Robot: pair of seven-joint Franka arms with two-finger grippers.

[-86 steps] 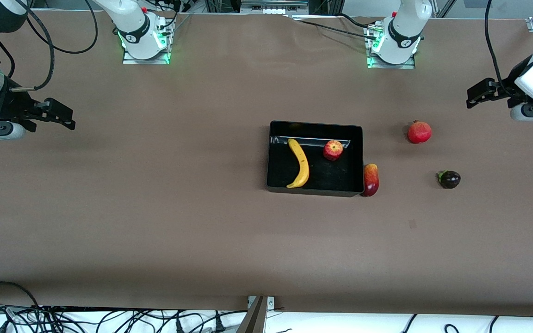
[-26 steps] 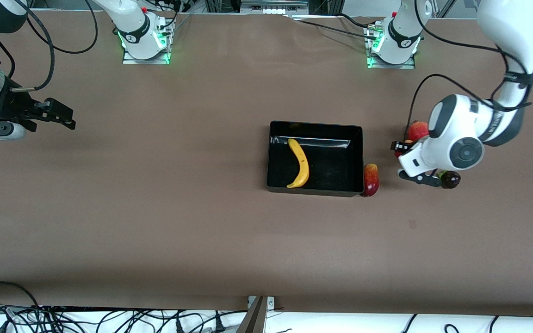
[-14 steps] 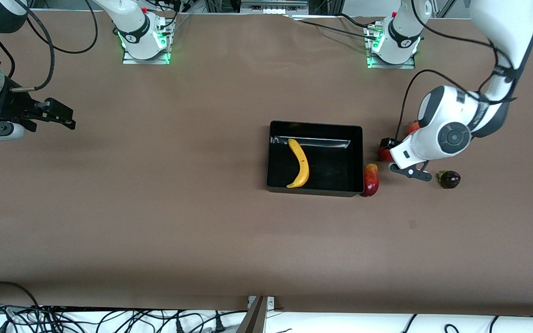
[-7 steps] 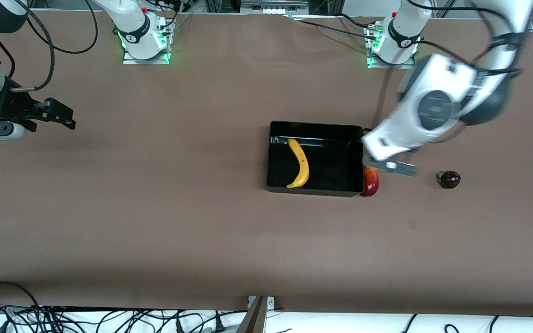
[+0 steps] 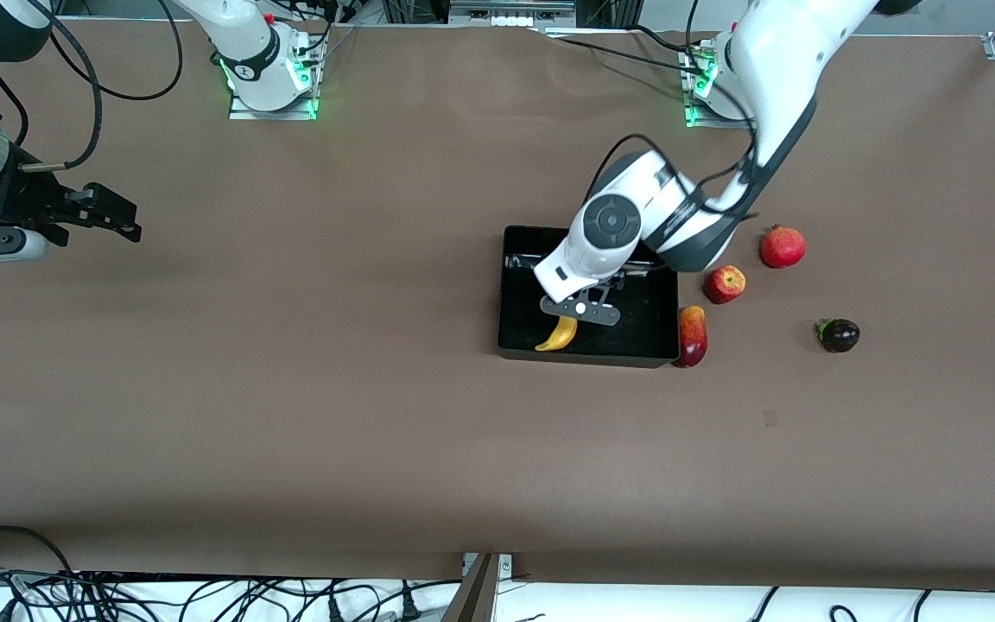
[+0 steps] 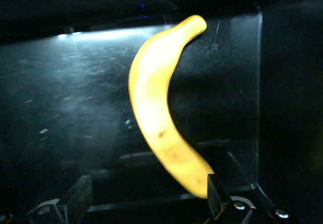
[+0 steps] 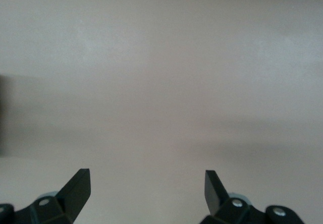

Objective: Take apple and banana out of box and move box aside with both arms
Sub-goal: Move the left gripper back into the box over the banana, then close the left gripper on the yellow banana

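My left gripper [image 5: 579, 311] hangs over the banana [image 6: 161, 118] in the box [image 5: 515, 345], jaws apart — lined up to grasp; the apple [image 5: 725, 283] sits on the desk beside it; the right gripper [image 5: 109, 216] waits, jaws apart.

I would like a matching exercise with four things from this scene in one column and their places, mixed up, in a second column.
Things:
1. banana
2. apple
3. left end effector
4. right end effector

Places:
A. on the table beside the box, near the pomegranate
B. waiting over bare table at the right arm's end
C. lying in the box
D. open, over the banana in the box

Pairs: 1-C, 2-A, 3-D, 4-B
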